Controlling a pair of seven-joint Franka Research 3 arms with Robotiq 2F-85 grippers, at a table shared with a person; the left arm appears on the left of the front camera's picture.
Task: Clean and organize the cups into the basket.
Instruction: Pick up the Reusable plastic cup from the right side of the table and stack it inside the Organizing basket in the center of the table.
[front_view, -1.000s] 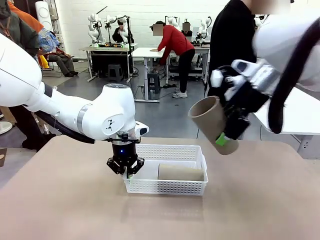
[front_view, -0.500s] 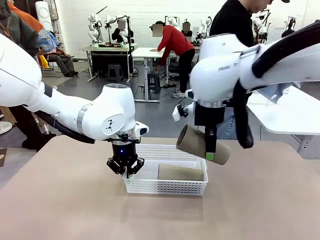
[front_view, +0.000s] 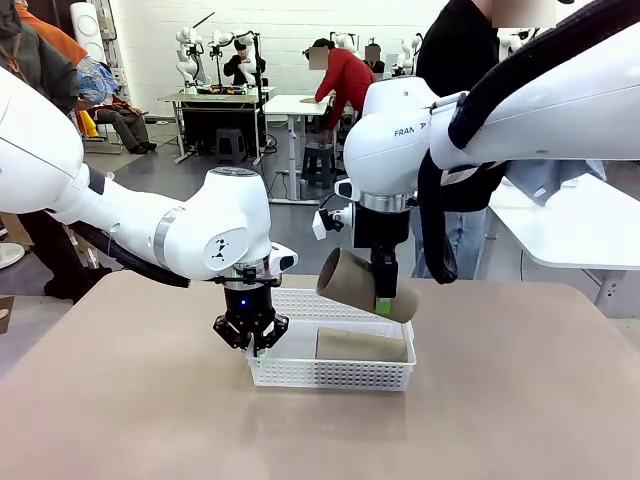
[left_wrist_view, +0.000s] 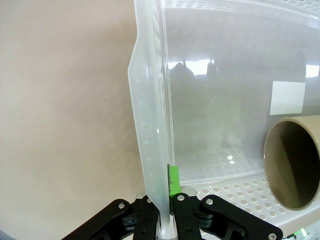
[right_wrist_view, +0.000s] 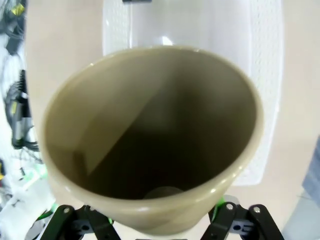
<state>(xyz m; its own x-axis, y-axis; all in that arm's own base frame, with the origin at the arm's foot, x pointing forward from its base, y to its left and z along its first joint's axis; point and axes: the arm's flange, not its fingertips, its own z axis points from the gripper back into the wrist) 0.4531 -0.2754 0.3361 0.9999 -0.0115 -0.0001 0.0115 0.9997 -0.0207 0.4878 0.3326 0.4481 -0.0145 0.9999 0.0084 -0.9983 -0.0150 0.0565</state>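
Observation:
The white lattice basket (front_view: 300, 372) stands mid-table. One tan-brown cup (front_view: 362, 345) lies on its side inside, its open mouth (left_wrist_view: 294, 162) seen in the left wrist view. My left gripper (front_view: 252, 345) is shut on the basket's left wall (left_wrist_view: 150, 125), its green pad against the inner face. My right gripper (front_view: 385, 300) hangs above the basket, shut on a second tan-brown cup (front_view: 352, 282) held tilted, mouth to the left. That held cup (right_wrist_view: 150, 135) faces the right wrist camera mouth-on, with the basket (right_wrist_view: 267, 100) below it.
A person in a black top (front_view: 465, 70) stands at the table's far side behind my right arm. The tan tabletop (front_view: 120, 420) lies bare to the left and front of the basket. Other tables and people are far back.
My right arm has swung left and down with the cup, from high at the right to just above the basket. The left gripper and basket have not moved.

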